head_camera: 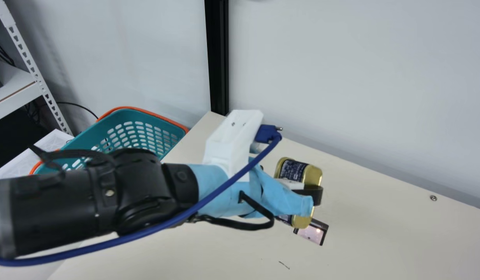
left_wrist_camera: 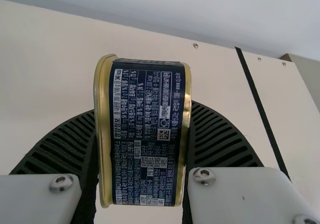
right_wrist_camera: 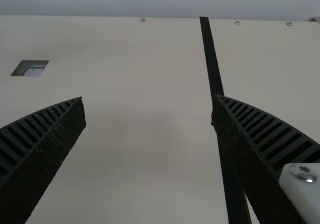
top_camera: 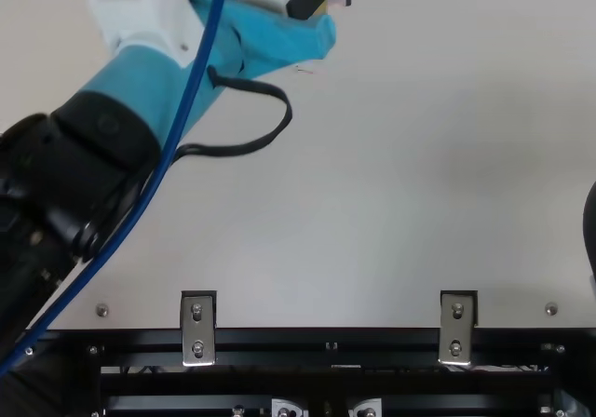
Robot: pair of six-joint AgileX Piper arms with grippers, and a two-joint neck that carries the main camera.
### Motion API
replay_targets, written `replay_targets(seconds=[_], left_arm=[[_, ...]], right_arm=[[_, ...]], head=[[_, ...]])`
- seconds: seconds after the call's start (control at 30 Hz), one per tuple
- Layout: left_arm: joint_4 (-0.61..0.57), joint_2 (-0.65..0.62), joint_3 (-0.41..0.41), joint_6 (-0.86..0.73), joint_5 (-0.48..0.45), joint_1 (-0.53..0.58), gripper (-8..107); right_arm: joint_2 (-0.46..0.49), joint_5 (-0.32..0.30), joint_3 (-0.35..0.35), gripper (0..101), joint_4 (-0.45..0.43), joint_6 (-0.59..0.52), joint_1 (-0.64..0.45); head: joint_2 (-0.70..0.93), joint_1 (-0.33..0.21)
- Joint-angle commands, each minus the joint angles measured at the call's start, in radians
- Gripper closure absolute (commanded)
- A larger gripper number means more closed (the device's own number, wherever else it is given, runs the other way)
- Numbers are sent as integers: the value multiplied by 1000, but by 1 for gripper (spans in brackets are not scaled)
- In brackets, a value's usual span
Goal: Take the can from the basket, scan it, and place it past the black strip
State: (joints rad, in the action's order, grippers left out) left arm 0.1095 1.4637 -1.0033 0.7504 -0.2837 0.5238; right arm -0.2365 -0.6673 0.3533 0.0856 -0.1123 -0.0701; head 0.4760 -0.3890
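Gold metal edges and a dark navy label mark the rounded, box-shaped can, held by the left gripper over the far part of the smooth cream table. The label carries dense rows of small pale print, some in boxed panels, along with a little square code near one gold edge. Black ribbed fingers close on the can from both sides, against its gold-rimmed ends, leaving the printed side wall facing the wrist camera between them. Pale light blue wrapping covers the wrist behind, with a white housing and a thick blue cable.

In the main view the can's nearer end overlaps the dark-framed scanner window set in the table, which glows pinkish; how high the can sits above it, I cannot tell. The teal plastic basket, slotted and orange-rimmed, stands to the left. The flat matte black strip runs across the table at the right, with the can on the scanner window's side of it. The right gripper has its ribbed fingers wide apart, nothing between them.
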Motion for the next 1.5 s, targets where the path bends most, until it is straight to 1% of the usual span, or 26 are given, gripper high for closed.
replay_targets(seconds=[0.0, 0.2, 0.33, 0.47, 0.67, 0.83, 1.0, 1.17, 1.27, 1.47], left_arm=[[16, 31, 1, -10, 62, -7, 89], [110, 114, -8, 2, 170, -40, 89], [159, 170, -28, 12, 221, -57, 89], [178, 224, -57, 0, 255, -69, 89], [137, 306, -104, -80, 304, -86, 89], [20, 370, -123, -229, 355, -94, 89], [-173, 429, -110, -435, 429, -69, 89], [-430, 484, -77, -665, 528, 9, 89], [-559, 511, -70, -766, 575, 66, 89], [-756, 536, -82, -935, 648, 151, 89]], right_arm=[[0, 0, 0, 0, 0, 0, 0], [0, 0, 0, 0, 0, 0, 0], [0, 0, 0, 0, 0, 0, 0], [0, 0, 0, 0, 0, 0, 0], [0, 0, 0, 0, 0, 0, 0], [0, 0, 0, 0, 0, 0, 0], [0, 0, 0, 0, 0, 0, 0], [0, 0, 0, 0, 0, 0, 0], [0, 0, 0, 0, 0, 0, 0], [0, 0, 0, 0, 0, 0, 0]], head=[[18, -43], [18, -43], [18, -43], [18, -43], [18, -43], [18, -43], [18, -43], [18, -43], [18, -43], [18, -43]])
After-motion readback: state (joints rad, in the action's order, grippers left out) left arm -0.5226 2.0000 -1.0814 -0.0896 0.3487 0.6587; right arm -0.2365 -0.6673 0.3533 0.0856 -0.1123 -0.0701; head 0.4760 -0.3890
